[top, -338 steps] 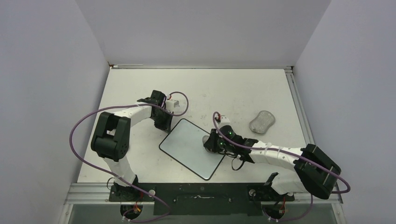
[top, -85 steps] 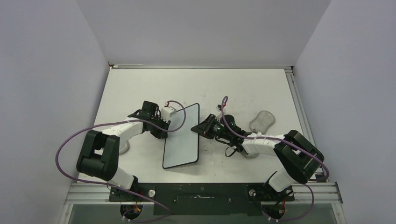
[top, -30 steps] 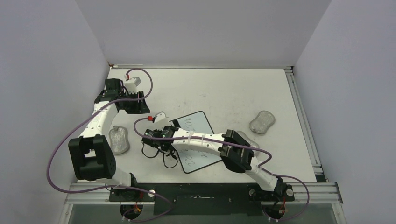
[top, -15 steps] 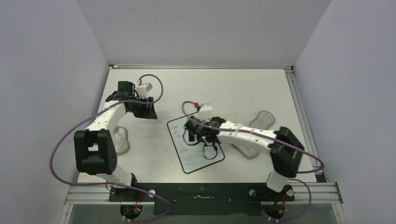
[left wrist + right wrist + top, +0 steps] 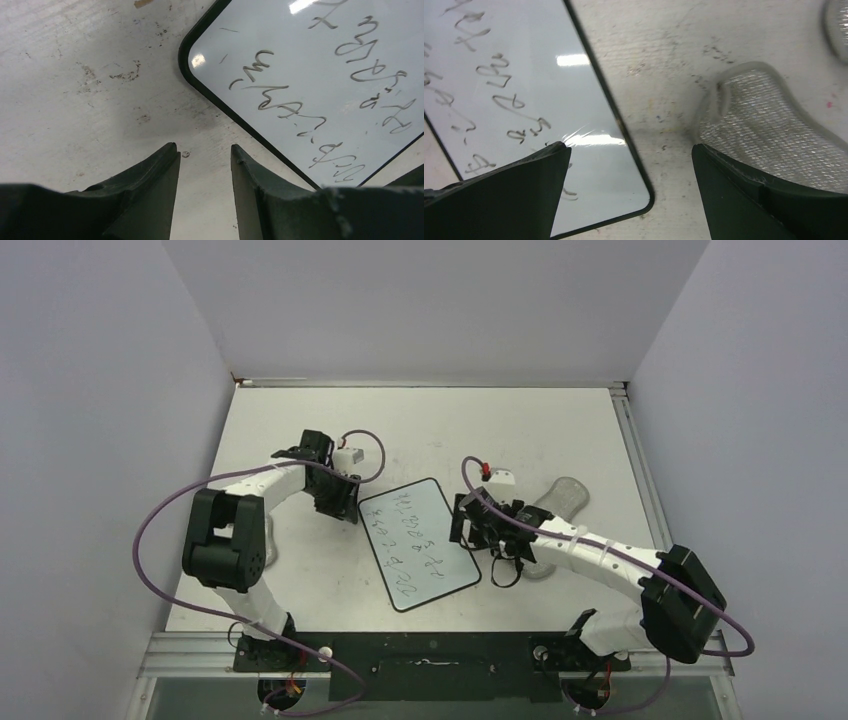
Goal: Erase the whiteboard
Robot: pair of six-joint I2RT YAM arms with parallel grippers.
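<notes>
Pale grey walls (image 5: 430, 310) close in the scuffed white desk (image 5: 540, 425) on three sides. Its far half lies open, as does the strip along the right rail. Both arms bend inward from their bases toward the middle. The left arm (image 5: 255, 485) folds at the elbow and reaches right, while the right arm (image 5: 590, 555) stretches low and leftward. Between them the whiteboard (image 5: 418, 543) lies flat on the desk's near middle, turned slightly askew. It has a thin black rim and rounded corners, and rows of dark scribbles cover its face. A grey mesh pad (image 5: 769, 130) lies just right of the board, partly under the right arm, and a second pad (image 5: 568, 495) sits farther back. The left end effector (image 5: 205, 167) hangs over bare desk just beside the board's far-left corner, its fingers slightly apart and holding nothing. The right end effector (image 5: 626, 150) straddles the board's right edge, its fingers spread wide and empty.
</notes>
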